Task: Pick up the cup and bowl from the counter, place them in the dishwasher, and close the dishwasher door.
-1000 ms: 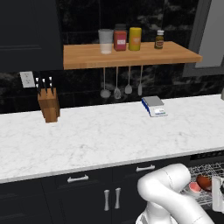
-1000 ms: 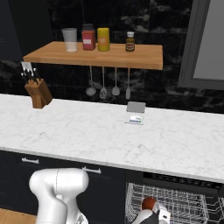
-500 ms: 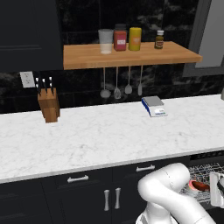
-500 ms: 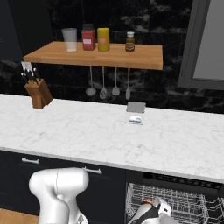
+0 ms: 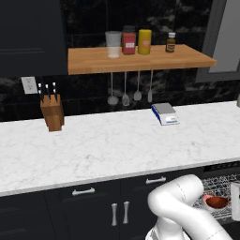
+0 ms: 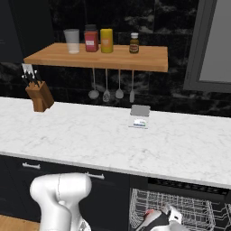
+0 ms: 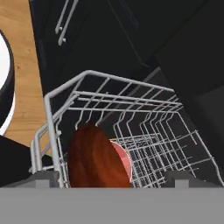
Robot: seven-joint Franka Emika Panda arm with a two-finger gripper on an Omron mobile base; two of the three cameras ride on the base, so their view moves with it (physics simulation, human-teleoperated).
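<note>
The red-brown bowl (image 7: 92, 159) lies a little tilted in the near corner of the dishwasher's pale wire rack (image 7: 131, 109), and the pinkish cup (image 7: 124, 159) peeks out right behind it. My gripper (image 7: 113, 177) is open, its fingertips (image 7: 43, 177) wide apart to either side of the bowl and not pressing it. From the left base view the bowl (image 5: 215, 201) lies in the rack beside my hand. The white marble counter (image 5: 93, 150) runs above the dishwasher (image 6: 189, 205). The dishwasher door is out of view.
A knife block (image 5: 52, 112) and a small kitchen scale (image 5: 165, 114) stand on the counter. A wooden shelf (image 5: 136, 58) holds jars and a tumbler, with utensils hanging beneath it. Black cabinets with silver handles (image 5: 84, 191) flank the rack on the left.
The jaws have gone from shut on the bowl to wide open, and the bowl has settled slightly lower into the rack. The arm has barely moved.
</note>
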